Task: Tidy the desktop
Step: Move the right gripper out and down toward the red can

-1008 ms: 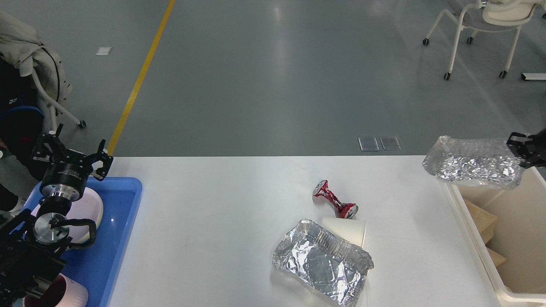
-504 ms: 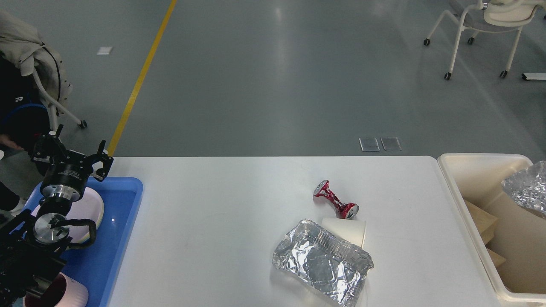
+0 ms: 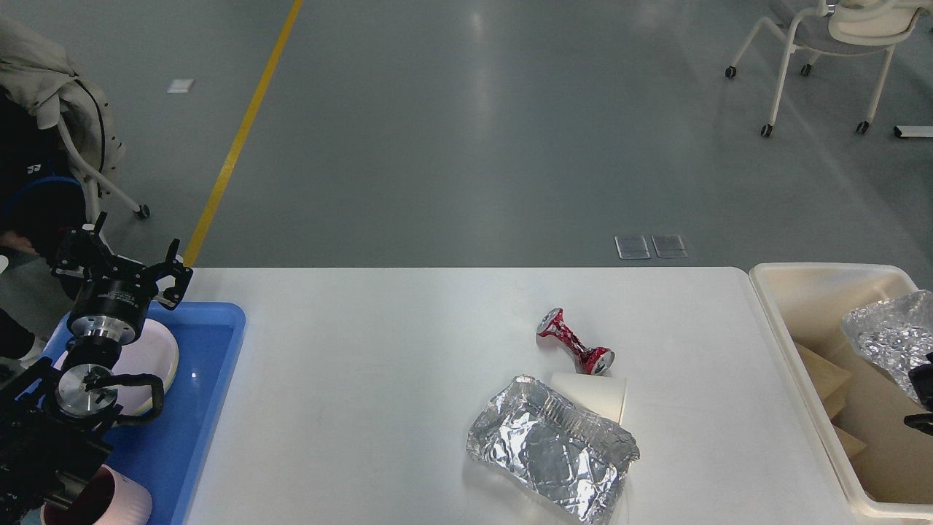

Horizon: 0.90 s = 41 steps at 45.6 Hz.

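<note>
Mid-clearing: one crumpled foil tray (image 3: 891,332) just being let go above the cream bin (image 3: 816,281) at the right end of the counter (image 3: 379,379). Left of that bin, on the counter: a crushed red can (image 3: 574,343), a white paper cup (image 3: 596,392) just below it, and a second foil tray (image 3: 552,448) overlapping the cup. Next, probably: reach back from the bin for one of these.

Right gripper (image 3: 924,394) at the frame edge over the bin, only a dark sliver showing; jaws opening. Left gripper (image 3: 122,262) far left of the bin, raised above the blue tray (image 3: 211,408), jaws apart, clamped on nothing.
</note>
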### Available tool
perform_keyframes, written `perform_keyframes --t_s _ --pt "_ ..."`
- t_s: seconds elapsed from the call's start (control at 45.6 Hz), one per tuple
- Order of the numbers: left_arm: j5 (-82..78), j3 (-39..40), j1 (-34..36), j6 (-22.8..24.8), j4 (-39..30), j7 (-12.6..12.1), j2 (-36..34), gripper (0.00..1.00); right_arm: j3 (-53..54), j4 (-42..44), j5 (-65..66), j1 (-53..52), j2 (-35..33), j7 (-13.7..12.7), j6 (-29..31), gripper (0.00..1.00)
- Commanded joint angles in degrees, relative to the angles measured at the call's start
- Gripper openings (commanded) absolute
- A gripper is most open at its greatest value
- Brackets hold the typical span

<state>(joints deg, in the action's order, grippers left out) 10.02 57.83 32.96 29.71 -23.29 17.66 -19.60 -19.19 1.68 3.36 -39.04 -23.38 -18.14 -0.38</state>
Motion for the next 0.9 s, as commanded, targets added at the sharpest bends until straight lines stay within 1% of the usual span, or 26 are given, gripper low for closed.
perform_keyframes --t_s 0.0,0.197,0.307,0.46,0.57,0.592,0.723,0.876 --pt "0.0 0.0 0.0 0.0 0.0 0.0 0.0 0.98 0.6 0.0 -0.7 0.3 0.1 0.0 0.4 1.0" --pt "0.0 0.0 0.0 0.0 0.0 0.0 0.0 0.98 -0.2 0.2 -1.3 1.3 -0.1 0.0 0.4 1.0" --pt "0.0 0.0 0.0 0.0 0.0 0.0 0.0 0.98 -0.6 0.2 -1.2 0.1 0.0 0.0 0.5 1.0" --pt "0.0 -0.1 0.0 0.0 0.0 0.0 0.0 0.98 -0.8 0.0 -1.1 -5.8 0.7 0.0 0.6 1.0" --pt "0.0 -0.1 0.0 0.0 0.0 0.0 0.0 0.98 -4.3 -0.1 -0.6 -10.9 3.7 0.0 0.9 1.0" --pt "0.0 -0.1 0.1 0.0 0.0 0.0 0.0 0.98 -8.3 -0.4 -0.6 -14.9 4.9 0.1 2.4 1.0" --pt "0.0 -0.1 0.0 0.0 0.0 0.0 0.1 0.98 -18.3 -0.7 -0.7 -23.2 6.6 0.5 8.2 1.0" --pt "0.0 -0.1 0.0 0.0 0.0 0.0 0.0 0.98 -20.5 -0.4 -1.0 -33.1 11.9 0.7 17.3 1.0"
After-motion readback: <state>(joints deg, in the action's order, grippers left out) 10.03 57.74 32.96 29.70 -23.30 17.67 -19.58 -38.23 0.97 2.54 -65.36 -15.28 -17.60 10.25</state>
